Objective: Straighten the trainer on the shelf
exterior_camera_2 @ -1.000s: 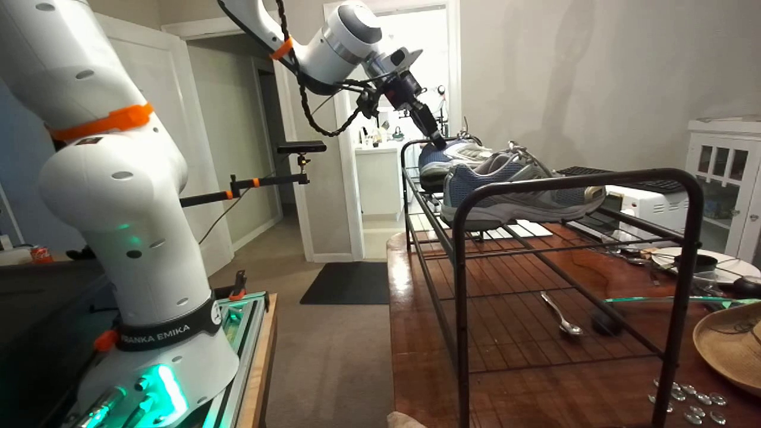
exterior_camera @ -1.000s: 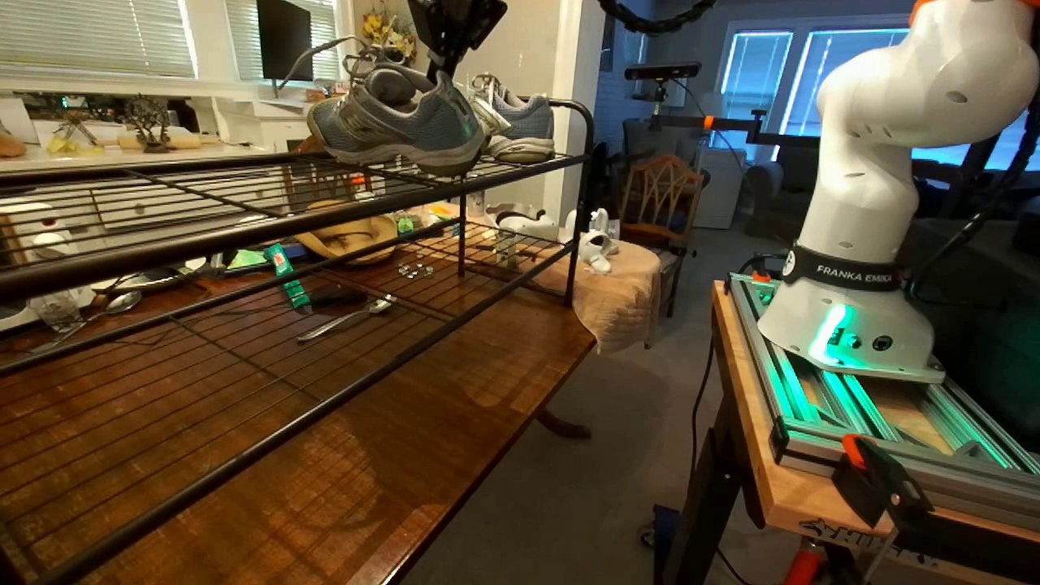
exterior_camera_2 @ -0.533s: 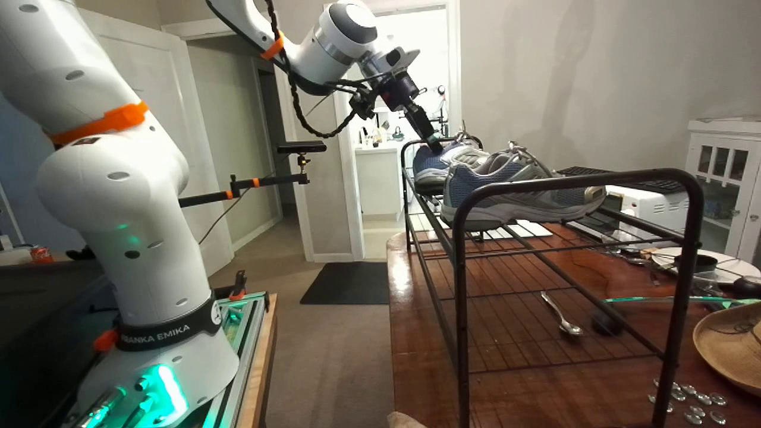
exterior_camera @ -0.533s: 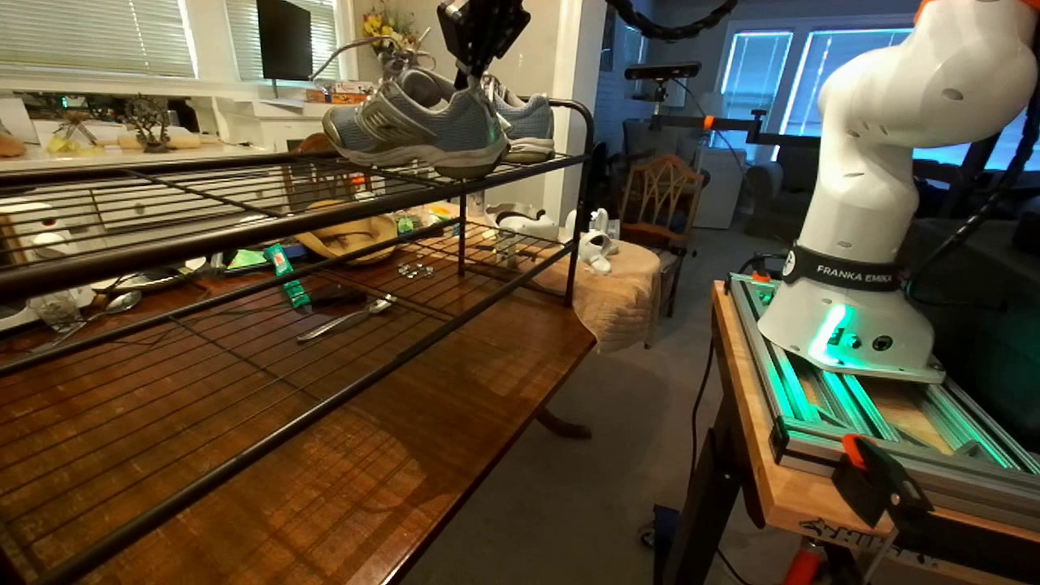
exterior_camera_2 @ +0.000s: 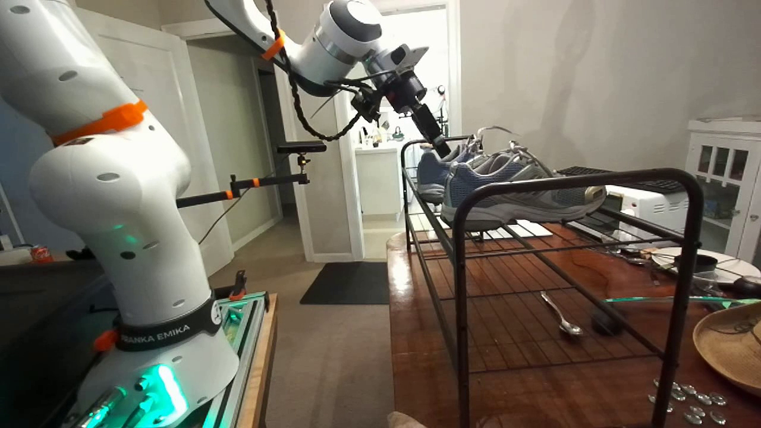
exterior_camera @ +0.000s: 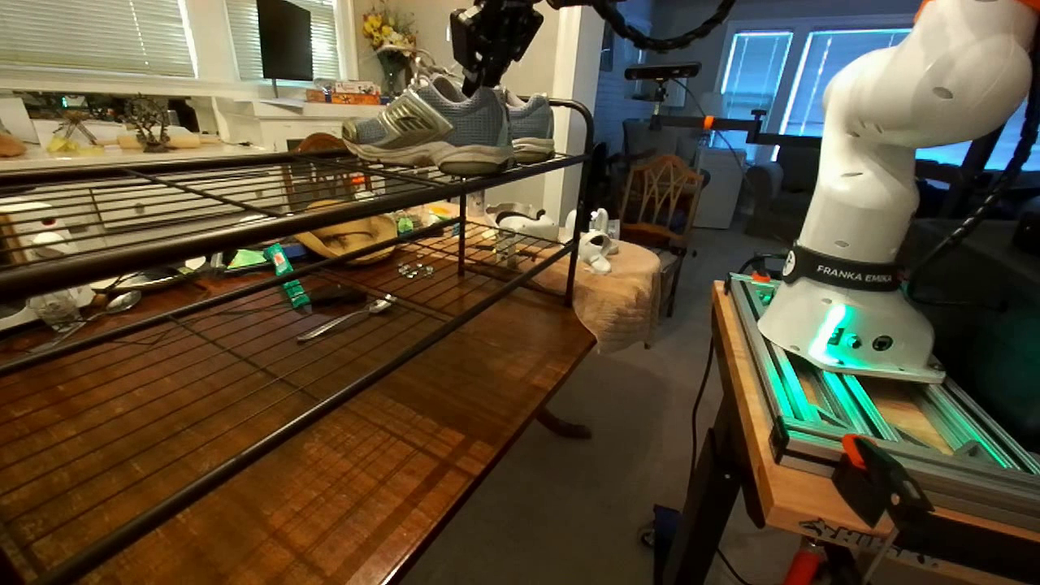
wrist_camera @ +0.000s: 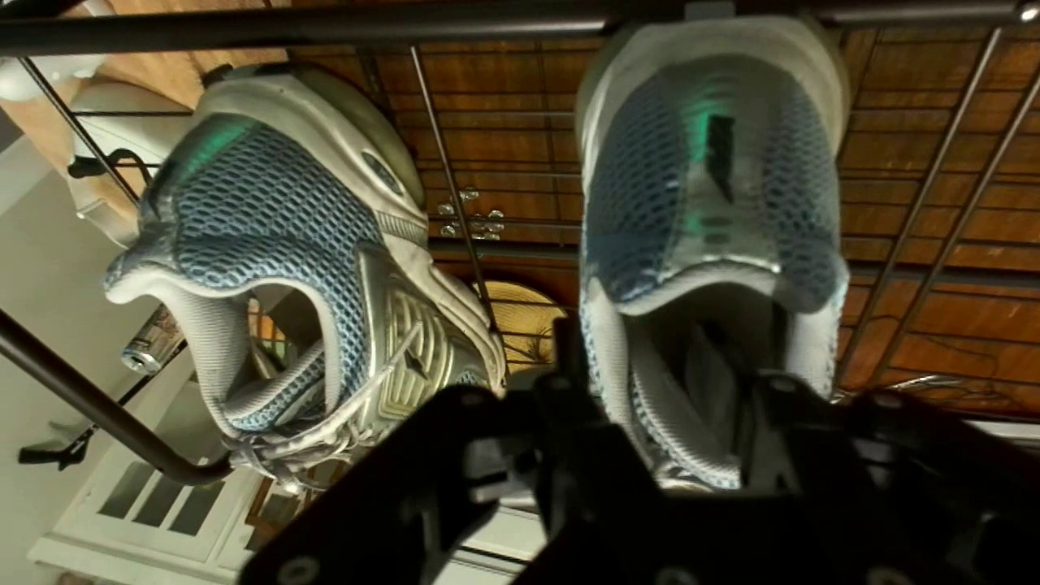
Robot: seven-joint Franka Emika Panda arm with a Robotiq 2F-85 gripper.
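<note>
The trainer (exterior_camera: 431, 130) is borne sole-down by the top tier of the shelf (exterior_camera_2: 461, 309), heel set at the rail on the robot's side, toe pointed across the grid. Its weight is taken by the wires, so a turn can probably be made by sliding, no full lift needed. The gripper (exterior_camera_2: 442, 148) is held tilted down over the heel end, presumably because the collar is the easiest edge to be hooked. It is seen unclenched: in the wrist view the fingers (wrist_camera: 569, 422) are spread, one by the trainer's flank on its neighbour's side, one over the mouth, a gap left between. Whether the collar is touched by either cannot be told. The second shoe (wrist_camera: 276, 187) is parked alongside, nearer the shelf's end, at a slant in the wrist view; likely meant as the mate to be lined up with. Heels are set apart; toes are hidden. The trainer is judged nearly squared to the rail, so only a small nudge is called for, a bump into the neighbour being the main risk
</note>
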